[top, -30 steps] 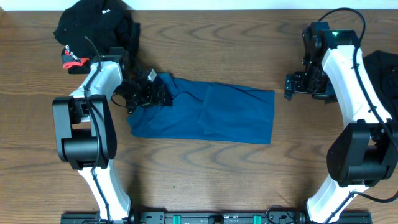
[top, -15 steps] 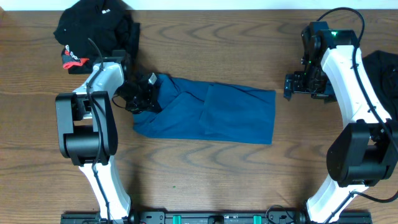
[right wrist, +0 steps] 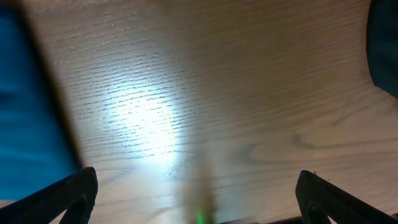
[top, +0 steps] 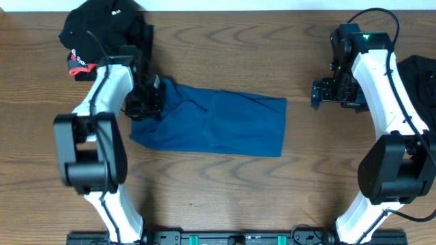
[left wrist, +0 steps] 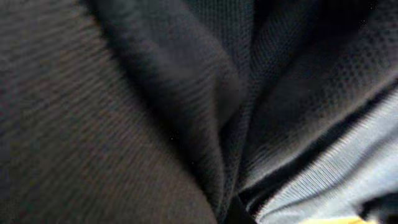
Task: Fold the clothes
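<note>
The teal-blue shirt (top: 218, 126) lies folded into a long band across the middle of the table. My left gripper (top: 146, 99) sits on its upper left end, shut on the fabric there. In the left wrist view, dark folds of shirt cloth (left wrist: 124, 112) fill the frame and hide the fingers. My right gripper (top: 319, 94) hangs open over bare wood just past the shirt's right edge. Nothing is between its fingers (right wrist: 81, 186), and the shirt's edge (right wrist: 25, 112) shows at the left of that view.
A black garment with red-and-white trim (top: 102, 34) is bunched at the back left, close behind my left arm. A plain dark garment (top: 419, 75) lies at the right table edge, beside my right arm, and shows as a dark garment corner (right wrist: 385, 50).
My left gripper shut on the shirt's left end and drew it leftward. The whole shirt slid left, widening the gap to my right gripper. My right arm stayed still.
</note>
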You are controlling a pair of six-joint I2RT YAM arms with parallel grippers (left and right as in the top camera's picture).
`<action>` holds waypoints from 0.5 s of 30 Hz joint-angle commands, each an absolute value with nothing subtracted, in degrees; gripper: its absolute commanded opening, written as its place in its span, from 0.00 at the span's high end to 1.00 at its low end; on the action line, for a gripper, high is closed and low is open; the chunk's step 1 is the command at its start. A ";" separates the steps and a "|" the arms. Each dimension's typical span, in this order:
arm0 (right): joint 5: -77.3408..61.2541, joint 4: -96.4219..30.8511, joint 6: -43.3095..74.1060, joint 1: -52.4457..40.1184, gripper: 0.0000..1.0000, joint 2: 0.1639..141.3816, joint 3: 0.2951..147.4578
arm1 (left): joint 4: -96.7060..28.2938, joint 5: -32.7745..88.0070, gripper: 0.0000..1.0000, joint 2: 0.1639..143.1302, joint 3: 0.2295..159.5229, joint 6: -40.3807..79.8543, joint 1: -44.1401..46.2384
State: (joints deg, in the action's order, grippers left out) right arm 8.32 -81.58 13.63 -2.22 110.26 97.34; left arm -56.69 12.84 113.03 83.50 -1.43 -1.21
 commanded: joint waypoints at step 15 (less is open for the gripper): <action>5.21 -80.75 13.23 -2.50 0.01 110.89 98.19 | -56.75 6.63 0.94 98.45 85.43 11.73 21.39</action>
